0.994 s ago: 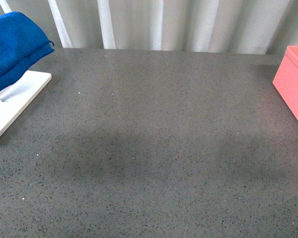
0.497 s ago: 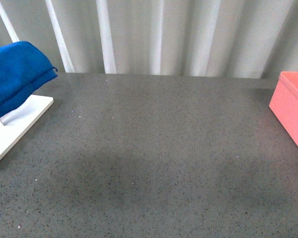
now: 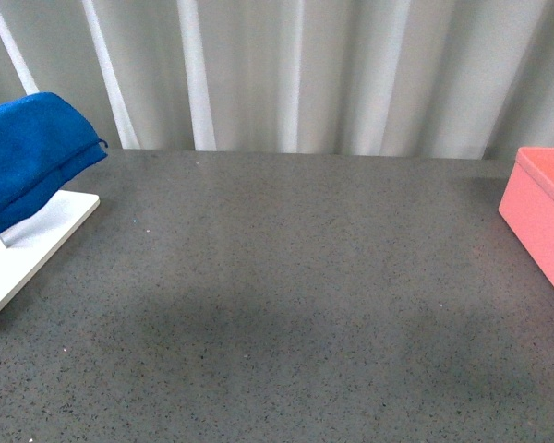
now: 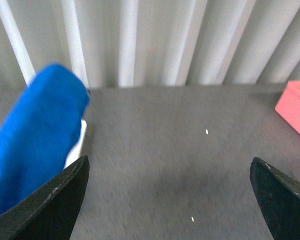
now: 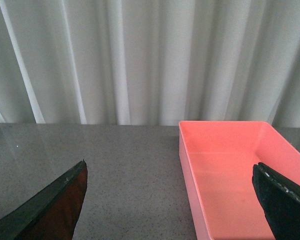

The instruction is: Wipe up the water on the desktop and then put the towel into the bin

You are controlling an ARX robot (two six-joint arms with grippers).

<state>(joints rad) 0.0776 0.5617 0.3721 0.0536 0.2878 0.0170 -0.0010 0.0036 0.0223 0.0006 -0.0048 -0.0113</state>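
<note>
The blue towel [image 3: 28, 152] hangs draped over a rack at the far left of the dark speckled desktop [image 3: 295, 277]. The pink bin [image 3: 540, 217] stands at the right edge. Neither arm shows in the front view. In the left wrist view my left gripper [image 4: 168, 165] is open above bare desktop, with the towel [image 4: 35, 135] beside one finger [image 4: 55, 200] and the bin [image 4: 295, 105] far off. My right gripper [image 5: 170, 165] is open and empty. One of its fingers [image 5: 282, 200] is over the bin [image 5: 187, 175], which is empty. I can make out no water.
The towel's rack has a flat white base [image 3: 28, 245] lying on the desktop at the left. A pale pleated curtain [image 3: 305, 74] closes off the far edge. Soft dark shadows [image 3: 222, 323] lie on the near middle of the desktop.
The front view has tilted upward: towel, rack and bin sit lower in the picture and more curtain shows. Nothing on the desktop has moved.
</note>
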